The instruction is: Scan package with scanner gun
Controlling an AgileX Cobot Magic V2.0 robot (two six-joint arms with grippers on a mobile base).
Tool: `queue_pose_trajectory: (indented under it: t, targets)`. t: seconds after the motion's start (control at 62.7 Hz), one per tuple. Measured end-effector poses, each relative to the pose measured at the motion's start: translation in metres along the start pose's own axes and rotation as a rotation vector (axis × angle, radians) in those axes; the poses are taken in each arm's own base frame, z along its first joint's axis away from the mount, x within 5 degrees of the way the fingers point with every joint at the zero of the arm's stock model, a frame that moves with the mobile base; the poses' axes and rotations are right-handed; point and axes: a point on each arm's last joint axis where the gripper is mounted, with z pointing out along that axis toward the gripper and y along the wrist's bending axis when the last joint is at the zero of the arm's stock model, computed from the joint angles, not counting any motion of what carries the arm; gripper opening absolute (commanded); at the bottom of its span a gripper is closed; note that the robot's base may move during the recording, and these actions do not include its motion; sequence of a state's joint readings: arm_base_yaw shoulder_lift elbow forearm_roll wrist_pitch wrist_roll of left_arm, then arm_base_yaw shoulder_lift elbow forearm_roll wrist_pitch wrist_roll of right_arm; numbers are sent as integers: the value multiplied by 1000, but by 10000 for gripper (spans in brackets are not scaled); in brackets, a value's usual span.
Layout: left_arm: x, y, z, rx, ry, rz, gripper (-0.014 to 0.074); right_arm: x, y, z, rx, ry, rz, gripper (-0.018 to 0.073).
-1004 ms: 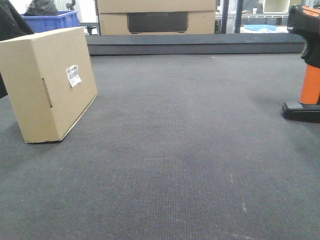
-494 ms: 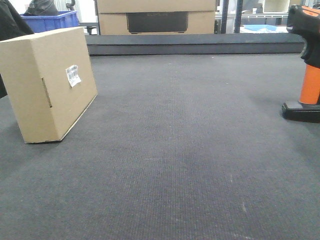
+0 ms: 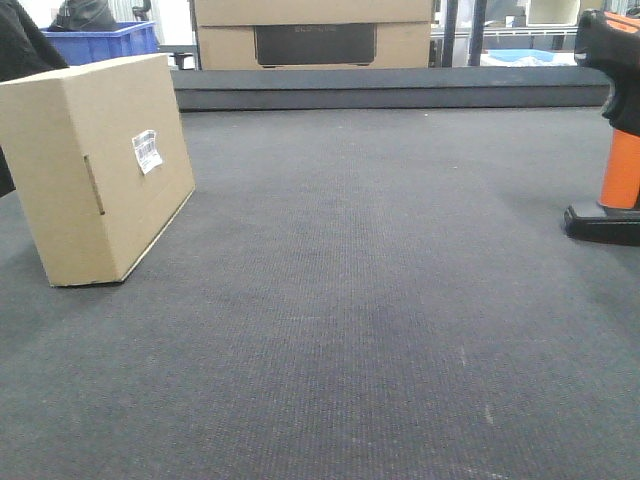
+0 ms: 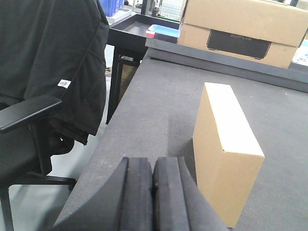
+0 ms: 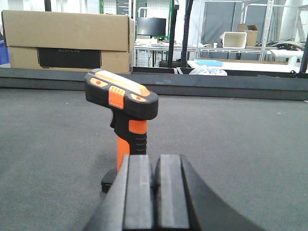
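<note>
Only the right arm has moved since a second ago: package and scanner sit exactly where they were in the front view, and neither arm has entered that shot.

You've got the package standing on edge at the left of the mat, its white label facing toward the middle. Scanner's upright on its base at the far right, well apart from the package.

Left gripper is clenched, pads pressed together, holding nothing, hanging near the package's end face. Right gripper is likewise clenched and empty, lined up just short of the scanner's orange handle.

So the step in hand looks like the pickup. You'll want to spread those right jaws first; they can't take the handle as they are. Go in level, and aim for the ribbed handle between head and base, not the wide head. Close squarely so the scanner doesn't twist or tip off its base. Keep the nose pointing left, toward that label. Left arm can steady the package if it threatens to topple.
</note>
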State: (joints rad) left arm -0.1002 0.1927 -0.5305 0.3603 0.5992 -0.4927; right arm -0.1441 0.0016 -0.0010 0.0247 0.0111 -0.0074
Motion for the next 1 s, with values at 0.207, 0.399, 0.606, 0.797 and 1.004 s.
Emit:
queue_pose_trajectory:
  t: [0.207, 0.399, 0.606, 0.797, 1.004]
  targets:
    - [0, 0, 0, 0, 0, 0, -99, 0, 0, 0, 0, 0, 0, -169]
    - [0, 0, -1, -3, -4, 5, -99, 0, 0, 0, 0, -2, 0, -169]
    - [2, -3, 2, 43, -126, 144, -100, 0, 0, 0, 0, -2, 0, -169]
    - [48, -9, 21, 155, -168, 174, -100, 0, 0, 0, 0, -2, 0, -169]
    - [94, 0, 30, 109, -172, 127, -100, 0, 0, 0, 0, -2, 2, -169]
